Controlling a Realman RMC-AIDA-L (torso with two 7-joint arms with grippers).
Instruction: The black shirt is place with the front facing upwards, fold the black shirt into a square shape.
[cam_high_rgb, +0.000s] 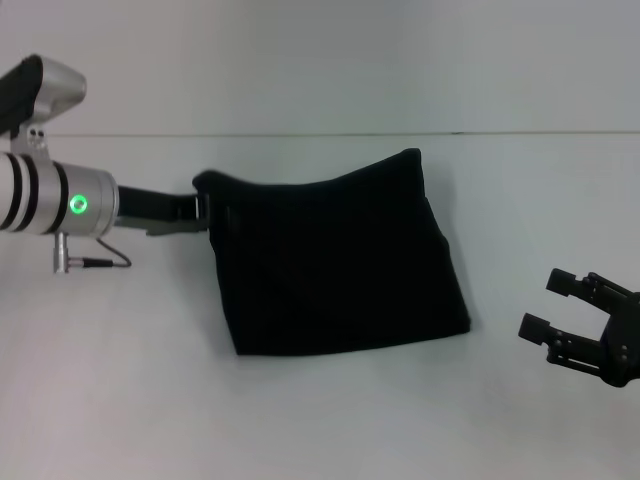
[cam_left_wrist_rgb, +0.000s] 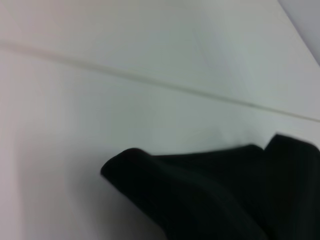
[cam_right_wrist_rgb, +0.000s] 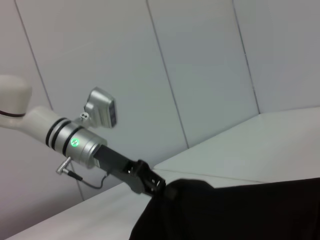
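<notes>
The black shirt (cam_high_rgb: 335, 260) lies folded into a compact, roughly four-sided bundle in the middle of the white table, with no lettering showing. My left gripper (cam_high_rgb: 207, 208) reaches in from the left and is shut on the bundle's far left corner. That corner stands slightly raised off the table in the left wrist view, where the shirt (cam_left_wrist_rgb: 210, 195) fills the lower part. From the right wrist camera, the left gripper (cam_right_wrist_rgb: 159, 186) meets the edge of the shirt (cam_right_wrist_rgb: 240, 210). My right gripper (cam_high_rgb: 545, 305) hovers open at the near right, apart from the cloth.
The white table (cam_high_rgb: 330, 420) runs back to a pale wall, with a seam line (cam_high_rgb: 300, 135) across the far side. Bare tabletop lies in front of the shirt and to both sides of it.
</notes>
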